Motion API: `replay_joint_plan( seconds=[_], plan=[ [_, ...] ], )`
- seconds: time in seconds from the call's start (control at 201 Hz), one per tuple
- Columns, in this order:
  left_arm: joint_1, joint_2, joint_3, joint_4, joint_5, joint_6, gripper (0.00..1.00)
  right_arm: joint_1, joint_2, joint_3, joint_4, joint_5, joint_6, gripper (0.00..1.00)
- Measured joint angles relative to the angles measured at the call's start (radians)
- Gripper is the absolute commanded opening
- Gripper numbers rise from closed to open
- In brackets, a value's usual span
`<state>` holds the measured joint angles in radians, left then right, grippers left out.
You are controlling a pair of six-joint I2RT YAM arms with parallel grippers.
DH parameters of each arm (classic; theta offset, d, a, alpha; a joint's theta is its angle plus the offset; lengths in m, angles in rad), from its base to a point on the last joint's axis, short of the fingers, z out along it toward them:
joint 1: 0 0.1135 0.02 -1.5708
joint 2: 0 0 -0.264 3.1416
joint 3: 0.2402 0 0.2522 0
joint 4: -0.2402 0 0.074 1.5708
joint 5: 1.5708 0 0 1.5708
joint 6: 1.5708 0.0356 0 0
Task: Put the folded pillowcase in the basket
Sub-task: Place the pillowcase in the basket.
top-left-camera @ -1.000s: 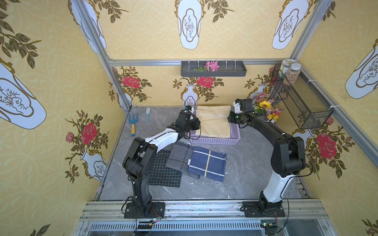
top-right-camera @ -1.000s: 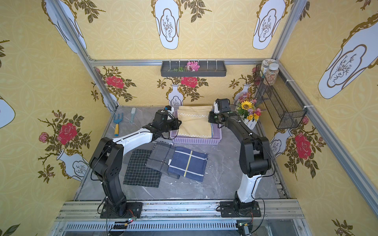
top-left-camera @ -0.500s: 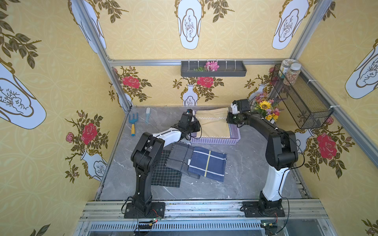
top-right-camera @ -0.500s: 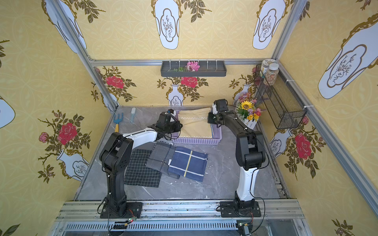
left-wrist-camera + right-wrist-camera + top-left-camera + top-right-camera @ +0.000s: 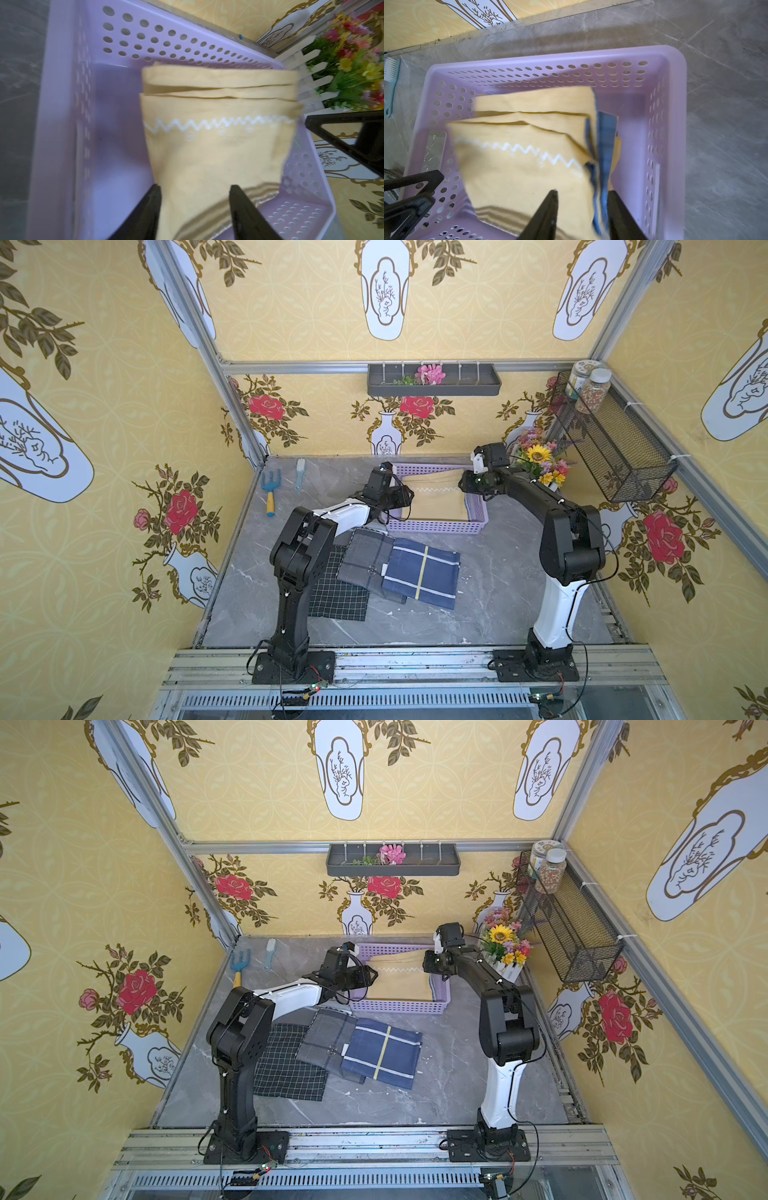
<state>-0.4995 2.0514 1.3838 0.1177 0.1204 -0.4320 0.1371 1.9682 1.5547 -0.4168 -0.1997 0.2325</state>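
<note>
Pillowcase [image 5: 436, 502]: I see it folded, lying inside the basket [image 5: 436, 526].
Left gripper [image 5: 193, 187]: jaws well apart, straddling the cloth's edge.
Right gripper [image 5: 581, 191]: I read jaws parted about the opposite edge, unclamped.

Grey marble-look tabletop [image 5: 498, 593], pale veins. Lilac basket [image 5: 436, 526] sits on it toward the back, right below & btw L claw [image 5: 407, 498] and R claw [image 5: 464, 486]. Base-side of L claw, just past basket's front wall: 3 folded cloths, overlapping. Black grid cloth [image 5: 340, 593], grey plaid cloth [image 5: 365, 560] partly over it, navy cloth [image 5: 422, 572] w/ yellow stripe partly over the grey. Out to L claw's left, near side wall: blue garden fork [image 5: 270, 493] w/ yellow handle, pale brush [image 5: 299, 475] beside it, not touching. Flower pot [image 5: 540, 464] just behind R claw, back corner.
</note>
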Motion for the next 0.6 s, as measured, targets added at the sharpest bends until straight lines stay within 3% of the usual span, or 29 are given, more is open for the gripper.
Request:
replay_joint_plan(
  seconds=[0.289,0.499,0.598],
  plan=[
    [0.005,-0.109,-0.021,-0.014,-0.013,-0.006,1.00,0.000,-0.106,-0.063,-0.002,0.000,0.007,0.59],
    [0.004,-0.242,-0.111,-0.013,-0.014,-0.007,1.00,0.008,-0.228,-0.171,-0.002,0.004,0.045,0.63],
    [0.004,-0.340,-0.217,0.005,-0.011,-0.010,1.00,0.022,-0.312,-0.260,-0.005,0.005,0.079,0.74]
  ],
)
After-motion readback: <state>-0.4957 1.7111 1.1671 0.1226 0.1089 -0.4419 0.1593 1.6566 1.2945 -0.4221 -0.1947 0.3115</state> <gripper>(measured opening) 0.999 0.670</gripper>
